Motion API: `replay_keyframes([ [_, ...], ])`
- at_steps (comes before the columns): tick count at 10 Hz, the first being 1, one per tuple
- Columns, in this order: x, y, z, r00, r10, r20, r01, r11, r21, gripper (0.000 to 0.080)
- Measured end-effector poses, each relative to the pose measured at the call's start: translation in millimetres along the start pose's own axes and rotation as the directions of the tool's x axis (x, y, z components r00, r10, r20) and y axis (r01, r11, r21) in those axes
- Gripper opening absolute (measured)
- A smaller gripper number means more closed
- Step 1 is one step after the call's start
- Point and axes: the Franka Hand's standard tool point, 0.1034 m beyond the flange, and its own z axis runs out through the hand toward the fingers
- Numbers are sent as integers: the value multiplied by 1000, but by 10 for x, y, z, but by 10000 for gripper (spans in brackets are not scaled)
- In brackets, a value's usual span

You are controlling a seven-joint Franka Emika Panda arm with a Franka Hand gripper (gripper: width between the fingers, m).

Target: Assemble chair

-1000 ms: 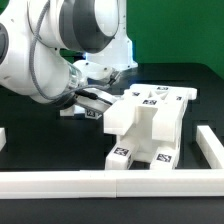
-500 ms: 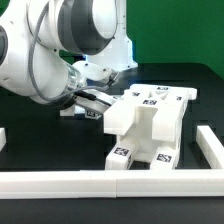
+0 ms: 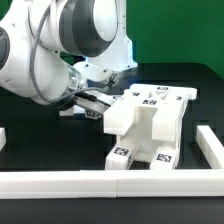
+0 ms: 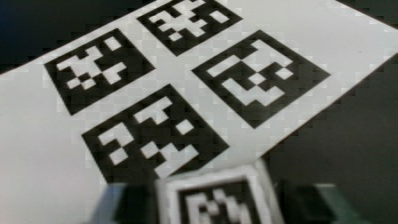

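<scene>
The partly built chair [image 3: 150, 120], chunky white slabs with square marker tags on top and at its foot, stands at the middle of the black table. My gripper [image 3: 93, 108] comes in from the exterior view's left and is behind the chair's left side. It is shut on a small white tagged chair part [image 3: 96, 113]. In the wrist view that part [image 4: 222, 198] sits between my dark fingers [image 4: 121, 206], with the gripper [image 4: 222, 208] just in front of a white face [image 4: 54, 150] bearing several tags. Whether the part touches that face I cannot tell.
A long plain white rail [image 3: 100, 183] runs along the table's front edge, and another white rail [image 3: 206, 146] stands at the exterior view's right. A small white piece [image 3: 2, 138] shows at the left edge. A green wall is behind.
</scene>
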Motion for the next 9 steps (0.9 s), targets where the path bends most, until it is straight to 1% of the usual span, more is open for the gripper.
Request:
replay_keyframes([
  [1,-1,1,-3,1000,0,0,0,1000,1,281],
  [2,-6,0,-44,1000,-3,-7,3,1000,4,281],
  [3,-51,-26,-173,999,-13,-31,14,1000,15,281],
  [4,-149,-40,-331,999,-23,-31,24,999,26,281],
  [5,-232,-76,-513,997,-44,-55,45,999,23,281],
  [6,-372,-191,-792,979,-94,-179,94,996,-11,281],
  [7,-572,-330,-971,946,-147,-288,139,989,-48,281],
  [8,-603,-416,-972,922,-158,-353,146,987,-61,281],
  [9,-518,-408,-894,903,-129,-410,121,992,-46,281],
])
